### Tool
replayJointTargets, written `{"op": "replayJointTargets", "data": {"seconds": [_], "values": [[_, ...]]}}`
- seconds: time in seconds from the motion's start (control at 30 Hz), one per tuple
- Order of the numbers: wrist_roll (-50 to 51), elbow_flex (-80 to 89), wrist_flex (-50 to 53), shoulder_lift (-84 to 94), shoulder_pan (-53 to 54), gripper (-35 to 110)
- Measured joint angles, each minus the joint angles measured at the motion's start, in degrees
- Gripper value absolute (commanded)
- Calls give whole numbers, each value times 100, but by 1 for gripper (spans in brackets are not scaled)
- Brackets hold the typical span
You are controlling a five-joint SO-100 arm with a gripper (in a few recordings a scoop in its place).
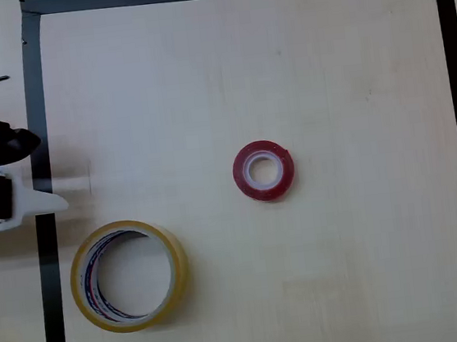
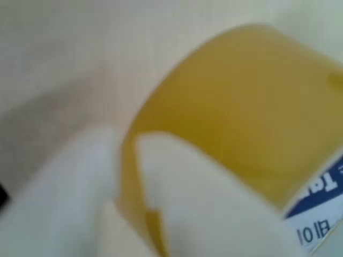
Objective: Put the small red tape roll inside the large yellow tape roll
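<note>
Pale wooden tabletop [image 1: 283, 66] framed by black tape border [image 1: 36, 119], large yellow tape roll [image 1: 129, 275] lying flat at lower left in the overhead view, small red tape roll [image 1: 263, 170] flat near centre, well apart, white gripper [image 1: 26, 173] at left edge, whether spread or closed cannot be told, blurred white fingers [image 2: 203, 203] against the yellow roll in the wrist view.

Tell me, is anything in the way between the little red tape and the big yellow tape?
No, nothing visible. In the overhead view, the small red tape roll lies flat to the upper right of the large yellow tape roll, with only bare table between them. The pincer is at the left edge.
</note>
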Motion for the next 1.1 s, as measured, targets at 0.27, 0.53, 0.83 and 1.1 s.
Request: {"op": "replayJointTargets", "data": {"seconds": [0.27,0.53,0.83,1.1], "values": [[88,-861,571,62,-615,0],[88,-2118,589,-1222,-457,0],[88,-5757,360,-6126,-870,0],[88,-8244,-9,-9782,-1283,17]]}}
